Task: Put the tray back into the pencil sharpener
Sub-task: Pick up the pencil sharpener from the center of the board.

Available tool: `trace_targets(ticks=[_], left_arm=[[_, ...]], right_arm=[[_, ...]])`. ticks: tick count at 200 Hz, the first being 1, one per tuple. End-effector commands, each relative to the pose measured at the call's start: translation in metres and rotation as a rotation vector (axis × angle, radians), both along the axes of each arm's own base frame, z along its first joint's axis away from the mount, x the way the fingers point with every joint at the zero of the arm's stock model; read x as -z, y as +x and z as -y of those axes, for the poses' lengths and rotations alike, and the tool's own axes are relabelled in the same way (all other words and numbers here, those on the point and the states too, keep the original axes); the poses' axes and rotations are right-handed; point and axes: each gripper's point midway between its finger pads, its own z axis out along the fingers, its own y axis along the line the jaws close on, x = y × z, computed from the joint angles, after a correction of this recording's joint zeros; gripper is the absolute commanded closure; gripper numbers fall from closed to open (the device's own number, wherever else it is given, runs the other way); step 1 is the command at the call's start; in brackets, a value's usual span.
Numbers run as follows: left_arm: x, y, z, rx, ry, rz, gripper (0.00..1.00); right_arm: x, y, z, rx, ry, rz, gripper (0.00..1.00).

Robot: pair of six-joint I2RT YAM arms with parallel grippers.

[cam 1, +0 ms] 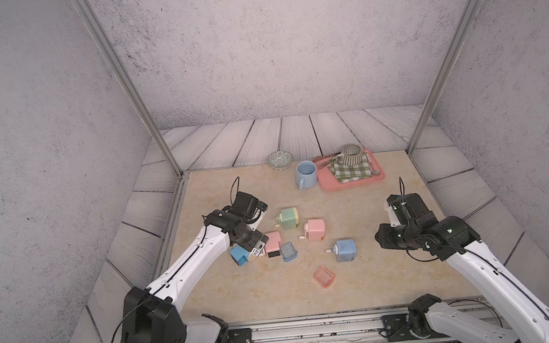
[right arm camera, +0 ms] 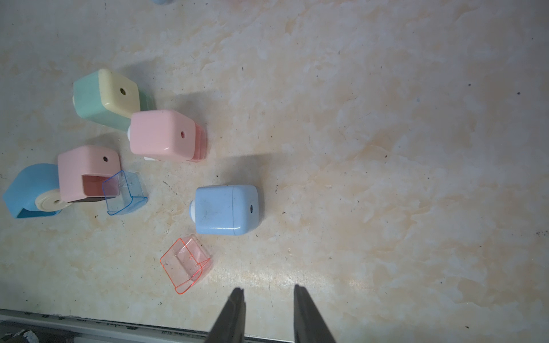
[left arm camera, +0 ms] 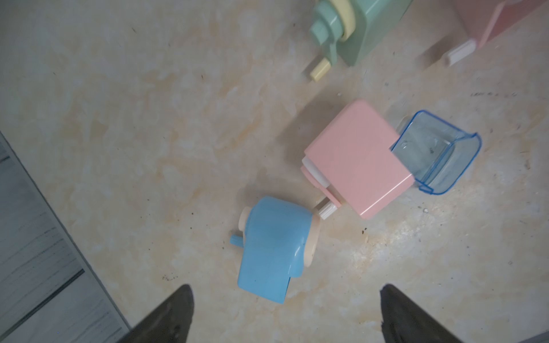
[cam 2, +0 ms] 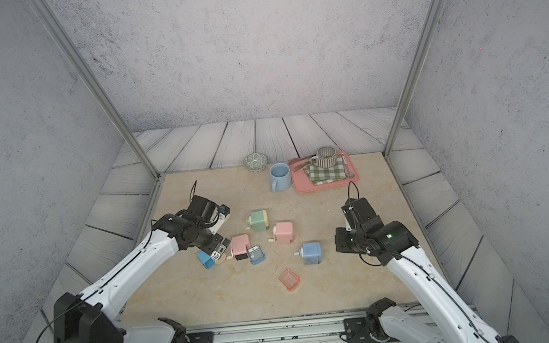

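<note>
A pink pencil sharpener (cam 1: 272,242) (left arm camera: 356,157) (right arm camera: 86,166) has an empty slot, and a clear blue tray (cam 1: 288,251) (left arm camera: 436,151) (right arm camera: 124,193) rests against that opening. A clear red tray (cam 1: 324,276) (right arm camera: 185,264) lies loose nearer the front. My left gripper (cam 1: 256,245) (left arm camera: 285,294) is wide open above a bright blue sharpener (left arm camera: 273,246) lying on its side and holds nothing. Off to the right, my right gripper (cam 1: 386,239) (right arm camera: 268,288) hovers with its jaws a little apart and empty, away from the red tray.
Also on the table are a green sharpener (cam 1: 287,217), a second pink sharpener (cam 1: 315,229) and a light blue one (cam 1: 344,250). At the back stand a blue mug (cam 1: 305,173), a patterned bowl (cam 1: 280,160) and a pink serving tray (cam 1: 328,183) with a mug and cloth.
</note>
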Motion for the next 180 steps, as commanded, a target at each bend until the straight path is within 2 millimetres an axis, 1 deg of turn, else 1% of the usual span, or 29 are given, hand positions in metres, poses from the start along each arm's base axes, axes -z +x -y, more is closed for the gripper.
trace_targets(ticks=[1, 14, 37, 56, 90, 116, 131, 180], left_arm=[[0.020, -0.006, -0.012, 0.006, 0.053, -0.108, 0.01], [0.026, -0.002, -0.009, 0.010, 0.047, -0.121, 0.01], [0.044, 0.004, -0.017, 0.036, 0.133, -0.151, 0.01], [0.055, 0.009, -0.019, 0.056, 0.171, -0.171, 0.01], [0.065, 0.019, -0.021, 0.072, 0.219, -0.191, 0.01], [0.073, 0.019, -0.017, 0.086, 0.207, -0.215, 0.00], [0.078, 0.018, -0.013, 0.097, 0.191, -0.224, 0.02], [0.092, 0.014, -0.010, 0.103, 0.175, -0.264, 0.09]], right_arm=[[0.003, -0.004, 0.002, 0.003, 0.000, -0.014, 0.69], [0.003, -0.006, 0.003, 0.007, -0.004, -0.014, 0.68], [0.003, -0.010, 0.007, 0.015, -0.010, -0.015, 0.68], [0.003, -0.011, 0.009, 0.021, -0.016, -0.011, 0.68], [0.004, -0.011, 0.010, 0.024, -0.023, -0.009, 0.67], [0.004, -0.010, 0.010, 0.019, -0.028, -0.009, 0.67], [0.005, -0.009, 0.010, 0.019, -0.030, -0.011, 0.67], [0.006, -0.009, 0.011, 0.017, -0.034, -0.009, 0.67]])
